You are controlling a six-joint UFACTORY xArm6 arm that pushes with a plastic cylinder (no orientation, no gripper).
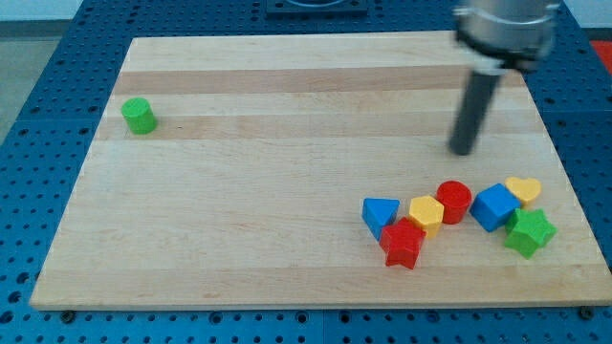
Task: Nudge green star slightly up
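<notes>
The green star (529,232) lies near the board's right edge, low in the view, at the right end of a cluster of blocks. It touches the blue cube (493,206) on its upper left and sits just below the yellow heart (524,190). My tip (463,150) is moving just over the board above the cluster, up and to the left of the green star, apart from every block.
The cluster also holds a red cylinder (454,201), a yellow hexagon (426,214), a blue triangle (380,212) and a red star (403,243). A green cylinder (139,116) stands alone at the view's far left. The wooden board (287,115) ends just right of the green star.
</notes>
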